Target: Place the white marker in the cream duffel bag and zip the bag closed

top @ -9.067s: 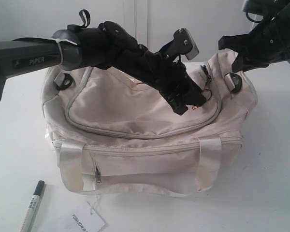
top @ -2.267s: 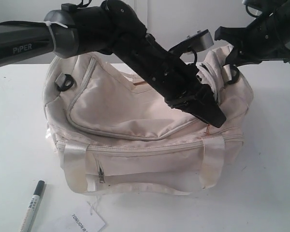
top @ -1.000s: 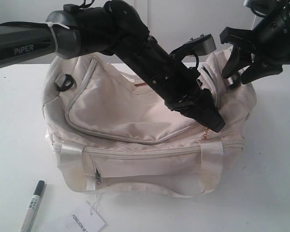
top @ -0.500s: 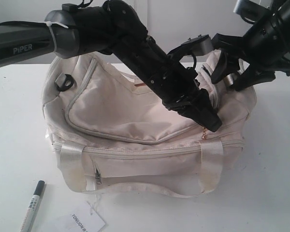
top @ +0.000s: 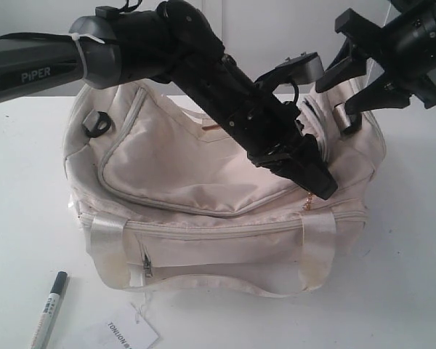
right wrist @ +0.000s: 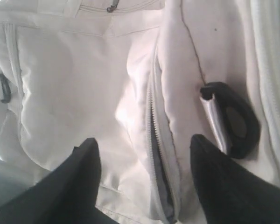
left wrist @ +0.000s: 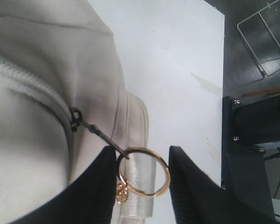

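The pen (top: 49, 309) lies on the table (top: 407, 276) in the lower left corner of the outside view, in front of the bag (top: 174, 160) and not in it yet. It lies almost up and down in the picture, with its dark cap at the top end, toward the bag.

The left pincer (left wrist: 142, 149) is at the right side of the bag. Its two fingers stand one on each side of the gold ring (left wrist: 167, 168) on the zip. I cannot tell if they squeeze the ring.

The right pincer (top: 336, 98) is half open and holds nothing. It hangs over the bag's right end, in the upper right.

Both pincers are far from the pen. I think the left one is nearer.
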